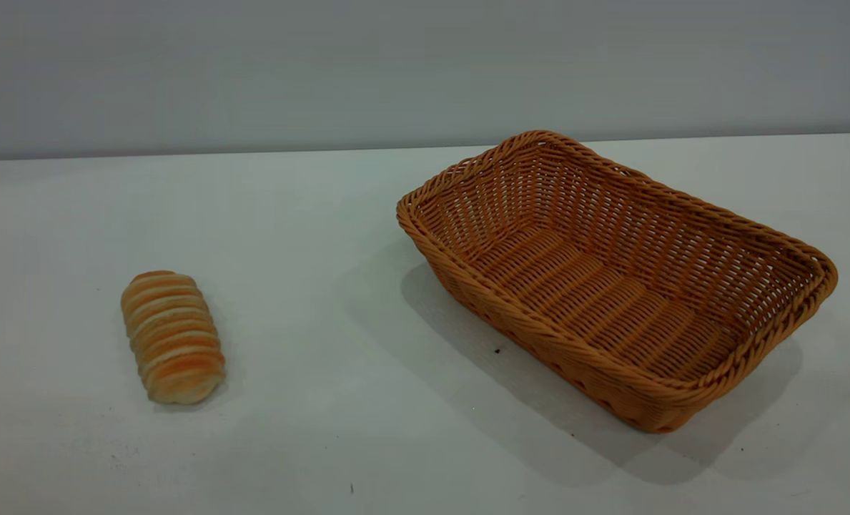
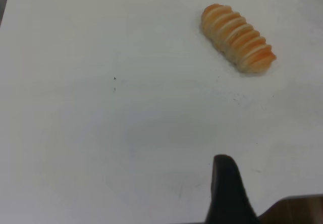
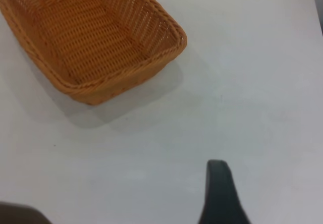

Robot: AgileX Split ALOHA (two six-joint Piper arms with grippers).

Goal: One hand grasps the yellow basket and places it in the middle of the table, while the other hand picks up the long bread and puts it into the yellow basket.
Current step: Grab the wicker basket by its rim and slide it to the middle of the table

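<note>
The long bread (image 1: 173, 336), striped orange-brown and cream, lies on the white table (image 1: 324, 236) at the left. It also shows in the left wrist view (image 2: 238, 38), well away from my left gripper (image 2: 225, 196), of which only a black tip shows above bare table. The yellow basket (image 1: 532, 330), large, woven and empty, stands on the table at the right, turned at an angle. It shows in the right wrist view (image 3: 126, 80), apart from my right gripper (image 3: 218, 193), also just a black tip. Neither gripper shows in the exterior view.
A plain grey wall runs behind the table's far edge. A few tiny dark specks (image 1: 497, 350) lie on the tabletop near the basket. A brown surface (image 2: 295, 211) shows at the bottom right of the left wrist view.
</note>
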